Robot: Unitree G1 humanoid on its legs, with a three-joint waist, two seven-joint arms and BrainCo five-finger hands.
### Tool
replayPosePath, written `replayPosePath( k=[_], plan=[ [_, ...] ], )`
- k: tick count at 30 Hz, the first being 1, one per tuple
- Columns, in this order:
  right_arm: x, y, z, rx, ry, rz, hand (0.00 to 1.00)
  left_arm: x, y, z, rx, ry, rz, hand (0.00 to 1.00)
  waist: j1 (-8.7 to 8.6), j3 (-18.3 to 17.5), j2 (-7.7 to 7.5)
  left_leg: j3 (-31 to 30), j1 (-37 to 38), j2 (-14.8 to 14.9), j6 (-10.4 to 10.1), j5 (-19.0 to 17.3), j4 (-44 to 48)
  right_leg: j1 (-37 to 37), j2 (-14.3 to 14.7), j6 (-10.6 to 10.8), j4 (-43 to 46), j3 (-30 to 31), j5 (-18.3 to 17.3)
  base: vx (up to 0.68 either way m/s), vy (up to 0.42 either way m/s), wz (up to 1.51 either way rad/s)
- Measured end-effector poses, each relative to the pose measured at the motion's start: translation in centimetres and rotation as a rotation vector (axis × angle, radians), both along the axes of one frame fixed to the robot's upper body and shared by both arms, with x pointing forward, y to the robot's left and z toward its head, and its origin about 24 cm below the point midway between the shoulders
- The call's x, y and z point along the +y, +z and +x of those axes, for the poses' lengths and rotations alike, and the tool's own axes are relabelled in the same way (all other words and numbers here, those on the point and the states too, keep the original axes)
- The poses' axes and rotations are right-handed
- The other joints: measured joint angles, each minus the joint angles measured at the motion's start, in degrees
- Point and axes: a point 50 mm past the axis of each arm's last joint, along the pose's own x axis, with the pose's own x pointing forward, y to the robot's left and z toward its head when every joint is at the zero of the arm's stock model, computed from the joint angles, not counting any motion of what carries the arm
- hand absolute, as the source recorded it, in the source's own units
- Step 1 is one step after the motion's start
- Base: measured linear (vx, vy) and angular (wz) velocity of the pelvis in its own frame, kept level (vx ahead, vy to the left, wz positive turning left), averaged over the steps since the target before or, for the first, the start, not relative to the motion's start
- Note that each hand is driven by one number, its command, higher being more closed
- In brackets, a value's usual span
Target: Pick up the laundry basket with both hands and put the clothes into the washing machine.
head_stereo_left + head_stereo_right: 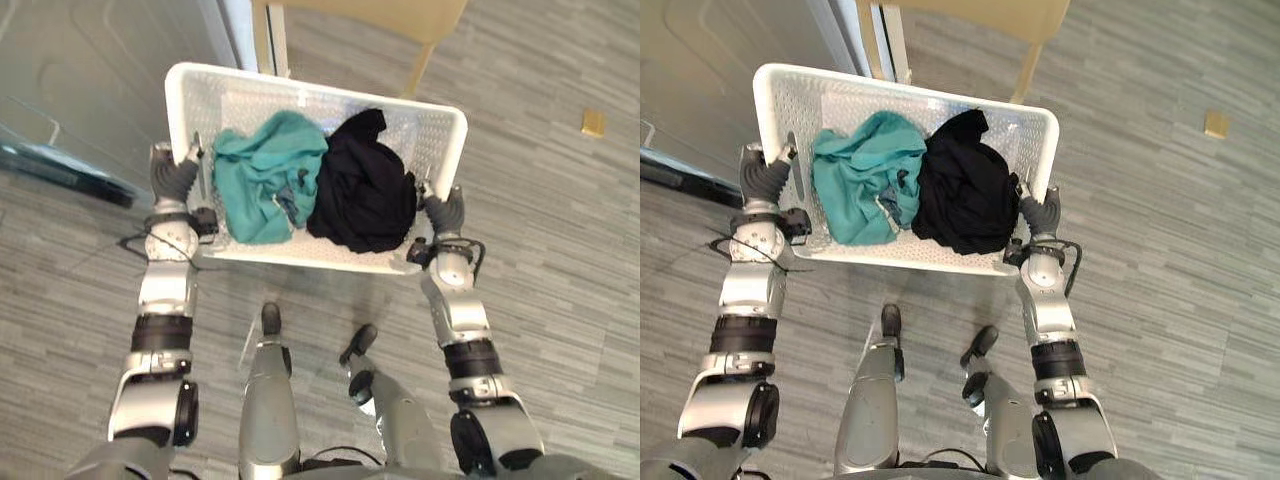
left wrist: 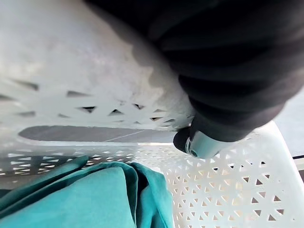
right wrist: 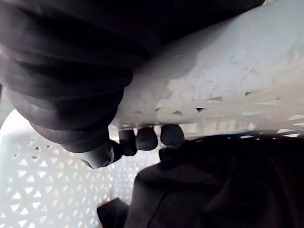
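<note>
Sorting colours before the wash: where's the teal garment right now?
In the eye views, the teal garment lies inside the laundry basket, on the robot's left side, pressed against the black garment and close to the left hand.

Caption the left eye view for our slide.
Left hand and right hand hold the basket with teal garment and black garment.

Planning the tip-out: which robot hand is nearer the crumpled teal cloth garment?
Left. Left robot hand grips the white plastic basket beside the teal garment; right robot hand grips the opposite end.
</note>
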Motion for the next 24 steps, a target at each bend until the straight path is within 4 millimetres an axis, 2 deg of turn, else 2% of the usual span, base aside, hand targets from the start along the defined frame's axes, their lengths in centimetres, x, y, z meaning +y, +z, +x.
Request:
replayPosePath(
  k=[5, 9, 12, 14, 18, 20, 24],
  plan=[
    [0.3, 0.4, 1.2, 0.018, 0.007, 0.026, 1.00, 0.3, 0.7, 0.9, 0.020, 0.014, 0.007, 1.00, 0.13, 2.87, -0.37, -1.69, -3.87, 0.35, -0.21, 1.19, 0.13, -2.80, 0.61, -0.26, 0.07, -1.38, 0.27, -0.03, 0.013, 0.11],
    [-0.4, 2.0, 1.9, -0.016, -0.033, 0.057, 1.00, -0.7, 3.4, 1.9, -0.030, -0.008, 0.019, 1.00, 0.71, 5.32, -0.52, -2.97, -8.05, 0.66, -0.35, 2.57, -0.16, -6.43, 1.01, -1.18, 0.16, -2.41, 0.93, -0.06, 0.033, 0.07],
    [-0.9, 2.7, 2.0, -0.041, -0.052, 0.088, 1.00, -1.2, 4.5, 2.1, -0.063, -0.023, 0.027, 1.00, 0.69, 5.48, -0.75, -3.14, -9.51, 0.79, -0.56, 3.70, -1.36, -8.10, 1.13, -1.42, 0.17, -3.09, 1.12, -0.03, 0.051, 0.06],
    [-1.1, 3.0, 1.8, -0.058, -0.062, 0.098, 1.00, -1.5, 5.1, 2.0, -0.087, -0.032, 0.032, 1.00, 0.80, 5.48, -0.75, -3.14, -9.67, 0.85, -0.64, 3.95, -1.74, -8.32, 1.23, -1.43, 0.19, -3.25, 1.11, 0.02, 0.044, 0.04],
    [-1.9, 4.6, 1.3, -0.134, -0.101, 0.127, 1.00, -2.5, 7.6, 1.4, -0.183, -0.066, 0.059, 1.00, 0.49, 5.48, -0.75, -3.21, -10.28, 1.07, -0.71, 3.98, -1.74, -8.58, 1.27, -1.43, 0.16, -3.82, 1.11, 0.04, 0.054, 0.04],
    [-2.3, 6.1, 0.8, -0.213, -0.115, 0.139, 1.00, -3.0, 9.8, 1.0, -0.260, -0.080, 0.072, 1.00, 0.09, 5.48, -0.75, -3.24, -11.50, 1.06, -0.71, 3.98, -1.55, -9.52, 1.18, -1.43, 0.19, -4.25, 1.11, 0.03, 0.069, 0.05],
    [-2.7, 7.8, 0.8, -0.279, -0.126, 0.154, 1.00, -3.4, 11.6, 0.4, -0.340, -0.085, 0.077, 1.00, 0.03, 5.49, -0.74, -2.95, -12.93, 1.51, -0.72, 3.97, -0.58, -10.59, 1.18, -1.43, 0.83, -4.55, 1.11, 0.05, 0.066, -0.02]
  ],
)
